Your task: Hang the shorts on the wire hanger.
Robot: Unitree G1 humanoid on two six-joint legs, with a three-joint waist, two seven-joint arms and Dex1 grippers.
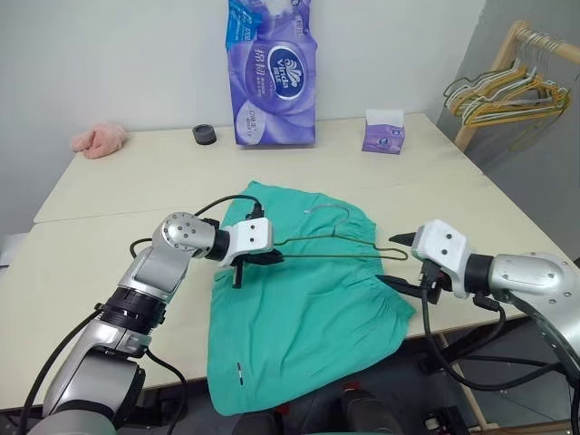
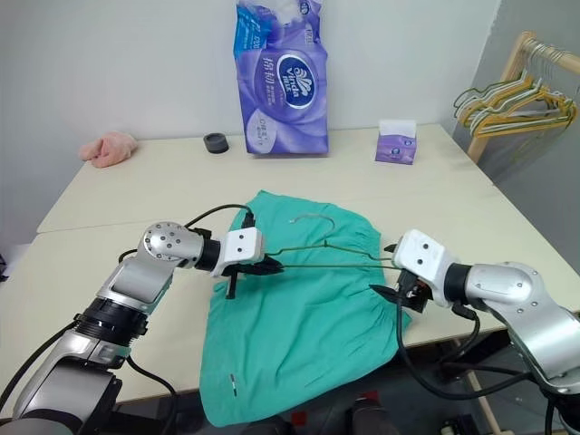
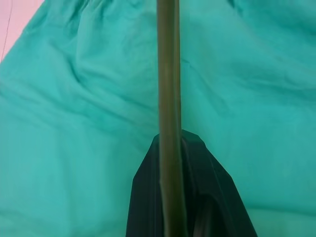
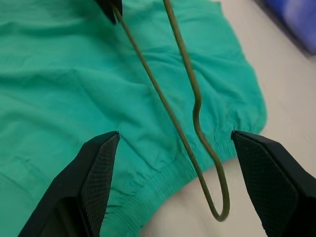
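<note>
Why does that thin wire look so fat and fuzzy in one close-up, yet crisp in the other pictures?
In the left wrist view the wire hanger runs right up against the lens, clamped in the left gripper, so it looks thick and soft-edged. In the right wrist view it lies farther off over the shorts, between the open right gripper fingers, thin and sharp.

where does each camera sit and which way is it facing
Left and right eye views: on the head, looking forward and down at the table, both arms, the shorts.
Left wrist view: on the left wrist, along the left gripper shut on the wire hanger, shorts behind.
Right wrist view: on the right wrist, between the open right gripper fingers, at the hanger's end.
Shared by all: shorts and hanger.
</note>
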